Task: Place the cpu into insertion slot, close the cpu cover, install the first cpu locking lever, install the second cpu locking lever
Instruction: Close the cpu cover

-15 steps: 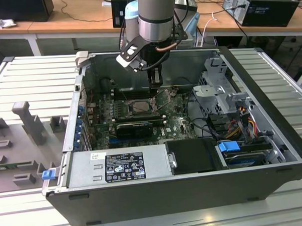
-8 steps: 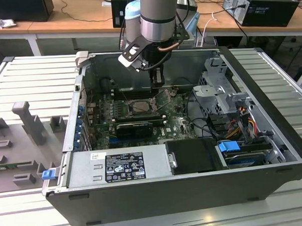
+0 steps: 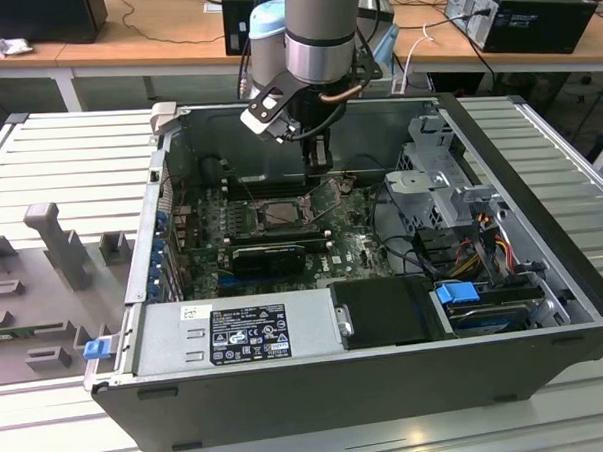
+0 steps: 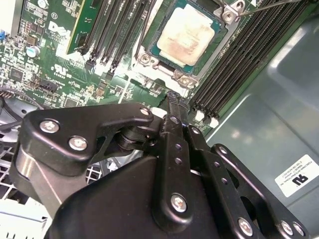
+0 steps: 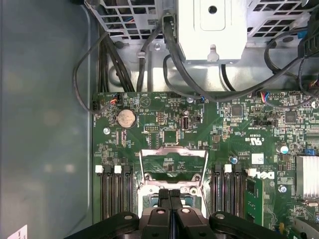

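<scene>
The cpu [image 4: 189, 32], a square chip with a dull silver top, lies flat in the insertion slot [image 4: 164, 67] on the green motherboard. The slot [image 3: 281, 213] sits mid-board in the open computer case in the exterior view. The cpu cover [image 5: 173, 167], a thin silver frame with a large window, is swung open, away from the slot. My gripper [image 5: 169, 195] is shut with nothing between its fingers. It hangs just above the slot's edge on the side of the cover's hinge [image 4: 174, 97]. In the exterior view the gripper [image 3: 319, 165] points down into the case.
Black memory slots [image 4: 234, 59] flank the socket, and a long black card [image 3: 268, 255] lies nearer the case front. A power supply [image 3: 236, 334], a drive cage [image 3: 445, 180] with cables [image 5: 174, 59], and the case wall [image 4: 279, 109] close in around the board.
</scene>
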You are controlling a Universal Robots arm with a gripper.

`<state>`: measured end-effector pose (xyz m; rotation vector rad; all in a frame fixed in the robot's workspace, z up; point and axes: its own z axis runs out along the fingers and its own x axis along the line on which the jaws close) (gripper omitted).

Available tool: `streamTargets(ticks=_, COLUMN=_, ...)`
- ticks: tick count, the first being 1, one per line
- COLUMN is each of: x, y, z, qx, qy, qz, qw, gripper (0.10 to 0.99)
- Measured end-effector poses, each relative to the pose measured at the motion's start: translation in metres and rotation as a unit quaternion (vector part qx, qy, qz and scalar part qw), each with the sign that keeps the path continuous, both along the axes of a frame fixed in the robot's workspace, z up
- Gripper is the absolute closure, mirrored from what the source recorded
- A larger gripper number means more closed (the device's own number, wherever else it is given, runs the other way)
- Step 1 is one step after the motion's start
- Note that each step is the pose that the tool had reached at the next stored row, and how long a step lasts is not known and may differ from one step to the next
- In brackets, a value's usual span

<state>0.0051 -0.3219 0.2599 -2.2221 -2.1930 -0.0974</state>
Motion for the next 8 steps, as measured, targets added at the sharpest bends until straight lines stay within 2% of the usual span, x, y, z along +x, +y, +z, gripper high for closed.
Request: streamTargets(ticks=8, x=0.0030, y=0.0003, z=0.0000, qx=0.0000, qy=0.0000, qz=0.000, qw=1.0000, gripper=0.980)
